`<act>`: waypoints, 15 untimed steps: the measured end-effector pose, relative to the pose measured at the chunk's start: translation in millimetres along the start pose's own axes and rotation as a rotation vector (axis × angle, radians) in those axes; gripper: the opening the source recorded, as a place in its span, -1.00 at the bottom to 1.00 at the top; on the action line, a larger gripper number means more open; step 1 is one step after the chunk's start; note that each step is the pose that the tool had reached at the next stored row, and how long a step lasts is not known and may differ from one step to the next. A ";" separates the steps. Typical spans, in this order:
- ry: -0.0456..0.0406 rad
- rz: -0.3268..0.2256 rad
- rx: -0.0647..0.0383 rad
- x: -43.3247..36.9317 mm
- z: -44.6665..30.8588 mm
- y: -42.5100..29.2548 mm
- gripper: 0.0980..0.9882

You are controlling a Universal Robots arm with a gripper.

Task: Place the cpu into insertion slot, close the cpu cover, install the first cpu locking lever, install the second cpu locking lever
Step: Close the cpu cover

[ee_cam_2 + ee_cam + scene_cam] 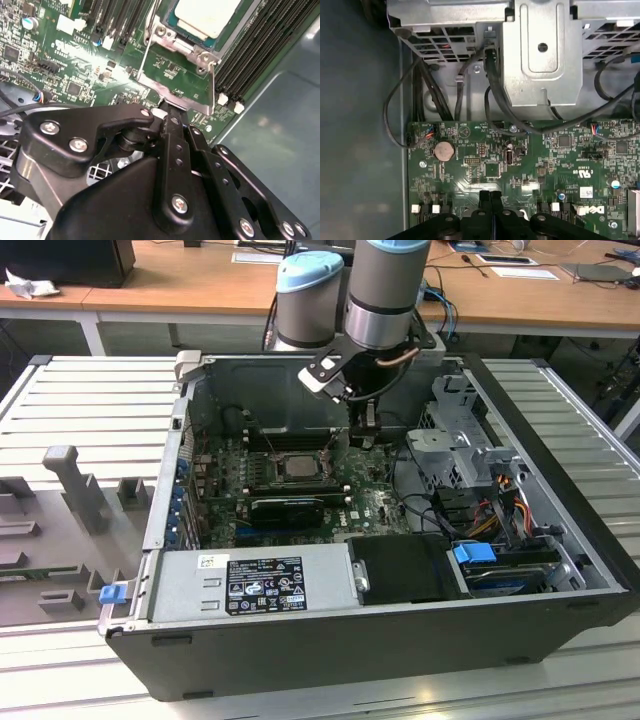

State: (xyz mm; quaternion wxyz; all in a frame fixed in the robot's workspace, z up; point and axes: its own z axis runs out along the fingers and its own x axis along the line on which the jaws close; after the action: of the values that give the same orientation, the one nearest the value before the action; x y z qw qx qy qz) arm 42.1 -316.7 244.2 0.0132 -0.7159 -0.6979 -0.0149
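Item: fingers point(175, 135), clenched, tips touching the free edge of the raised cpu cover point(200, 103); pinch not discernible. Exterior view: cpu point(297, 466) seated in insertion slot point(167, 35), 8 o'clock of fingers.

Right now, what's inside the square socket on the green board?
The cpu sits in the insertion slot, pale face up. The cpu cover is open, off the chip. What lies under the chip is hidden by it.

The gripper point(167, 108) touches the cpu cover point(195, 103); the cpu point(206, 17) lies seated.
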 end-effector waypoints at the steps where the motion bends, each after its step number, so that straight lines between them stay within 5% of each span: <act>1: 0.0000 -0.001 0.000 -0.2 0.1 -4.8 -0.98; 3: 0.0000 -0.002 0.000 -0.7 1.5 -19.1 -0.98; 6: 0.0000 -0.003 0.000 -1.0 3.5 -29.6 -0.98; 15: 0.0000 -0.011 0.000 -2.2 19.0 -51.4 -0.98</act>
State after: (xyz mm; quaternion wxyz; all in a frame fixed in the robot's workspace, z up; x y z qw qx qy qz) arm -9.3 -316.8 224.9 0.0132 -0.7121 -0.7018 -0.0148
